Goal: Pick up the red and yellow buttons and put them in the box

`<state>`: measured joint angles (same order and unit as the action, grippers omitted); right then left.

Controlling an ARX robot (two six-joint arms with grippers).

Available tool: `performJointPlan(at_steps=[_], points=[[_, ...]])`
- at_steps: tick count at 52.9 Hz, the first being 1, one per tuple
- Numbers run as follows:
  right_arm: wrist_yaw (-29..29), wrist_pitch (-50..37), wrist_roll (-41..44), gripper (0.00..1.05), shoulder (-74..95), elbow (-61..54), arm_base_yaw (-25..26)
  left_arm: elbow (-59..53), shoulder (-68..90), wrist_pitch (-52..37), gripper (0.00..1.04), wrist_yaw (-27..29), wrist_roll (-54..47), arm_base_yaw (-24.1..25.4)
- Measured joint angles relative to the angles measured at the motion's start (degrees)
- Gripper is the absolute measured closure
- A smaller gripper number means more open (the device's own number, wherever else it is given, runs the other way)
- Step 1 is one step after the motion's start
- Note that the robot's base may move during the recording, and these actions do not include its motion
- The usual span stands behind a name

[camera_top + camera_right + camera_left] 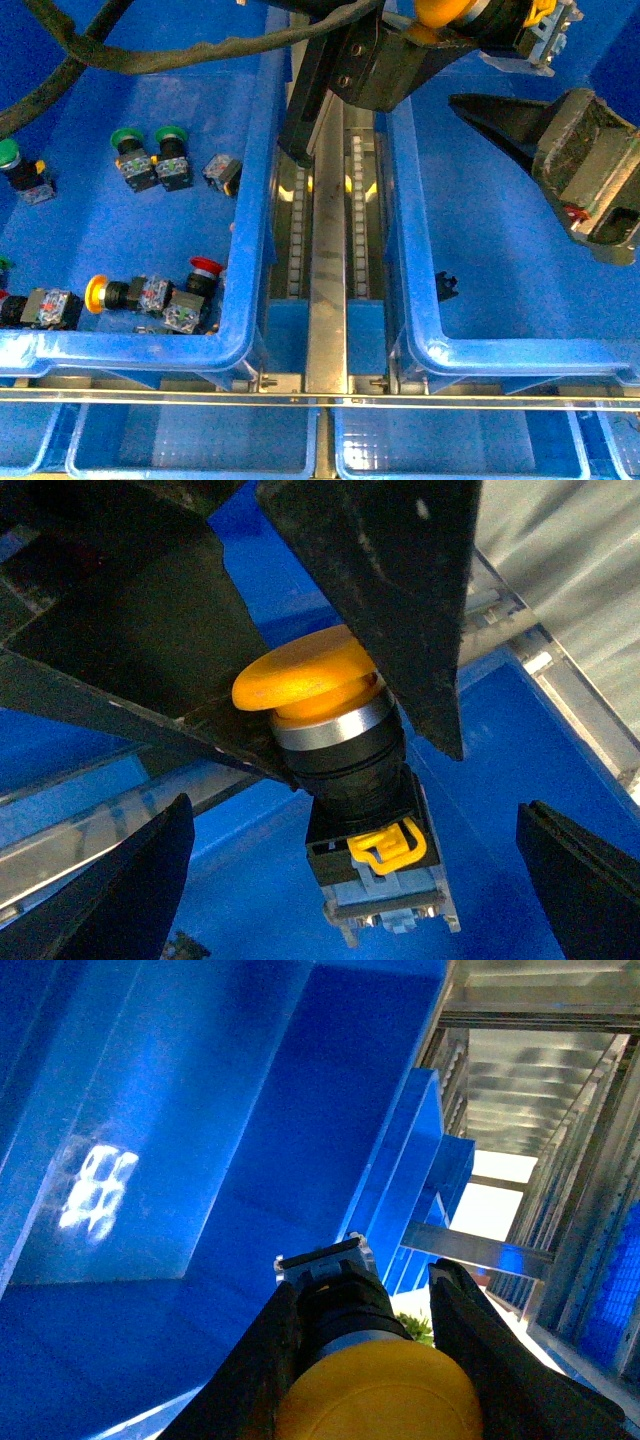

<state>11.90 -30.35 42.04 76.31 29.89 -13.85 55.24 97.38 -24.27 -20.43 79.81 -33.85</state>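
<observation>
My left gripper (455, 25) is shut on the yellow button (440, 10) at the top of the front view, above the left wall of the box (520, 290), the big blue bin on the right. In the left wrist view the gripper (365, 1282) clamps the button's (380, 1395) black collar, with the box's wall (200, 1160) beyond. My right gripper (540, 150) hangs open over the box; its wrist view shows the held button (310, 685) between its wide-apart fingers (140, 880). The red button (205, 267) and another yellow-capped one (97, 293) lie in the left bin (245, 330).
Green-capped buttons (125, 138) and a loose contact block (222, 172) also lie in the left bin. A metal rail (325, 250) runs between the two bins. Small shallow trays (190, 440) sit along the near edge. A black speck (447, 286) lies on the box's floor, beside its left wall.
</observation>
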Motion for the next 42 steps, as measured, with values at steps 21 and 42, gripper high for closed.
performJointPlan(at_steps=[21, 42], points=[[-2.89, -5.62, 0.5, 0.11, 5.16, 0.0, 0.02, 0.0, 0.0, 0.02, 0.72, 0.09, 0.04, -0.22], [-2.84, -6.03, 1.99, 0.73, 5.29, 0.35, 0.96, 0.0, 0.0, 0.04, 0.72, 0.61, 0.02, -0.24]])
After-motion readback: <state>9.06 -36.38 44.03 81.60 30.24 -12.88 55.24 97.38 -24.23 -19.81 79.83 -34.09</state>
